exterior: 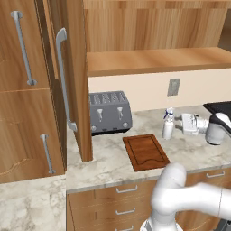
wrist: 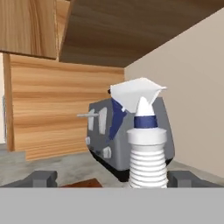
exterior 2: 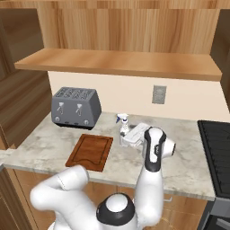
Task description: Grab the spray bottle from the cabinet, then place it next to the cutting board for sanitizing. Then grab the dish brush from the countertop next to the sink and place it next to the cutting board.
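The hand [exterior: 181,123] sits low over the desk [exterior 2: 188,166], level with the spray bottle [exterior: 168,124], its fingers [wrist: 43,178] spread on either side of the ribbed neck, not visibly pressing it. The bottle stands upright on the desk just beside the cutting board's [exterior: 145,151] right edge, probably so it's within reach for sanitizing. Beyond them the toaster [exterior: 109,112] stands against the wall, and the cabinet [exterior: 74,81] door hangs open farther left.
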Robot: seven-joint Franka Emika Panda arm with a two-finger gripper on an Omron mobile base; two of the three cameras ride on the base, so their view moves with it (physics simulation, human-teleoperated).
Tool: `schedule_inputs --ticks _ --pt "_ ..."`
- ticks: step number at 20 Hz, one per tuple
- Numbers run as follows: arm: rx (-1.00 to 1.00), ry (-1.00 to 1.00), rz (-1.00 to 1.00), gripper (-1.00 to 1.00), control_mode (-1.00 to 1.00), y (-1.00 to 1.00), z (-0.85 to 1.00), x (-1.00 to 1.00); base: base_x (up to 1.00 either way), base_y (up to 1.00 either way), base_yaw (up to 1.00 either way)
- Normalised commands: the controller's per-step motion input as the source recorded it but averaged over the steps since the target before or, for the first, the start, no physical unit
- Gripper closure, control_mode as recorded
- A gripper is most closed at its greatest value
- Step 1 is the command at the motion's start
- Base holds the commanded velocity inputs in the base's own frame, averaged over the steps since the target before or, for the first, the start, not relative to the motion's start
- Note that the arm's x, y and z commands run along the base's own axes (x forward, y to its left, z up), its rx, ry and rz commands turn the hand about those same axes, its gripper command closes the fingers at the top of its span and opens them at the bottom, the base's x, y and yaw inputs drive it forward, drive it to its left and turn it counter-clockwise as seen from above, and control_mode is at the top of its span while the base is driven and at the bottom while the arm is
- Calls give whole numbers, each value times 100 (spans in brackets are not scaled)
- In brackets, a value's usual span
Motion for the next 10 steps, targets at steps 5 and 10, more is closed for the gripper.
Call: schedule_inputs --ticks 5,10 --pt "0 -6 0 -100 -100 -1 31 -51 0 0 0" --pt "0 -4 -9 -100 -100 10 57 -55 0 0 0"
